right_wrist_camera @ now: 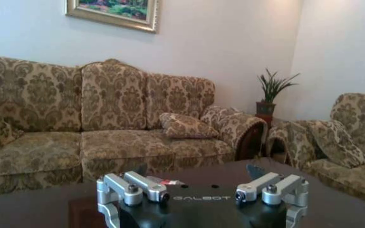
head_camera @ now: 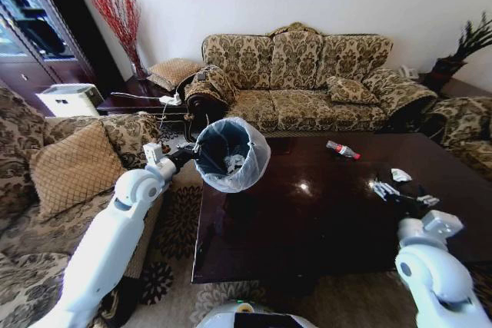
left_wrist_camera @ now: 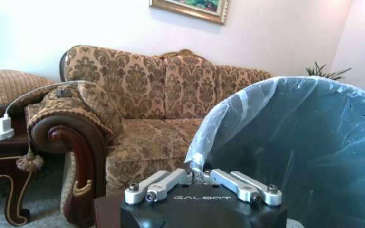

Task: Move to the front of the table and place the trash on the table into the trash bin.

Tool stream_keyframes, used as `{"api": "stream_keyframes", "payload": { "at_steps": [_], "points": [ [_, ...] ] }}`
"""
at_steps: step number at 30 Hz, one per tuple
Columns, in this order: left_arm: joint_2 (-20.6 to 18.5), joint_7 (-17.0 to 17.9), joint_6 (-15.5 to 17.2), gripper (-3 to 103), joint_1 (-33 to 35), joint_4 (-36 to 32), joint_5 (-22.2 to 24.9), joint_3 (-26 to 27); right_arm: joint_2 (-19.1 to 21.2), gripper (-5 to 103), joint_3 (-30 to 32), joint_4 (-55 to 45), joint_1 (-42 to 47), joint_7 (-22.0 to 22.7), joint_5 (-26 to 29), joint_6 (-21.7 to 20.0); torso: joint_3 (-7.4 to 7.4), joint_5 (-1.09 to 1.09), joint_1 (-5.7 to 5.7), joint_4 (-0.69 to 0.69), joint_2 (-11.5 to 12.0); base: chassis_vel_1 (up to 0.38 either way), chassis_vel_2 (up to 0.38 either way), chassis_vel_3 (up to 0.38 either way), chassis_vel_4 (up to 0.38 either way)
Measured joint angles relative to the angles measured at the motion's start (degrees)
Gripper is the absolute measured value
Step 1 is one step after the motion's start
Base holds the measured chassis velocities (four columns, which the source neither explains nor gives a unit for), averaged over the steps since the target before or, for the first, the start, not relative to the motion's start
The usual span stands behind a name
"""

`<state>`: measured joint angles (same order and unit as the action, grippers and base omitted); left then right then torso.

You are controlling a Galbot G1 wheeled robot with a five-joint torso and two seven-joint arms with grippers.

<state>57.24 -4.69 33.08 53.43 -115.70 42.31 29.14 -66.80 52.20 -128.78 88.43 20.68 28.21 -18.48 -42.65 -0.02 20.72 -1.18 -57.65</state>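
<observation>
The dark glossy table point(head_camera: 307, 220) lies in front of me. My left gripper point(head_camera: 187, 157) is shut on the rim of the trash bin point(head_camera: 231, 155) and holds it tilted above the table's far left corner. The bin's bluish bag point(left_wrist_camera: 296, 152) looms close in the left wrist view, and white paper wads point(head_camera: 234, 164) lie inside. A clear bottle with a red label point(head_camera: 343, 150) lies toward the table's far side. A white crumpled scrap point(head_camera: 400, 175) rests near the right edge. My right gripper point(head_camera: 403, 194) hovers open just in front of that scrap, its fingers point(right_wrist_camera: 108, 211) spread wide.
A patterned sofa point(head_camera: 300, 74) runs along the far side of the table. Another sofa with a cushion point(head_camera: 69, 167) flanks my left arm, and an armchair point(head_camera: 469, 132) stands at the right. A side table point(head_camera: 131, 99) with cables stands at the back left.
</observation>
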Motion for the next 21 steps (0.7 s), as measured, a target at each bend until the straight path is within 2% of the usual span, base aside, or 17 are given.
{"api": "stream_keyframes", "payload": {
  "at_steps": [6,12,21],
  "points": [
    [0.22,-0.1,-0.15,2,1.91,-1.42,0.0,1.01,-0.85,100,-2.78,-0.13,-0.02,-0.96,-4.23,1.44,0.0,0.01,0.0,0.0,0.0,-0.01,-0.009,0.006,0.009],
    [0.26,-0.28,-0.6,2,3.85,-2.14,-0.1,1.85,-2.01,100,-5.95,-0.01,0.19,-2.0,-7.55,2.5,0.0,0.0,0.01,0.0,0.0,-0.122,-0.113,0.113,0.092],
    [0.38,-0.12,-0.25,2,5.51,-3.53,-0.38,1.96,-3.38,100,-9.64,0.61,0.81,-2.05,-9.4,3.9,0.0,0.02,0.01,0.02,0.0,-0.227,-0.234,0.229,0.242]
  ]
}}
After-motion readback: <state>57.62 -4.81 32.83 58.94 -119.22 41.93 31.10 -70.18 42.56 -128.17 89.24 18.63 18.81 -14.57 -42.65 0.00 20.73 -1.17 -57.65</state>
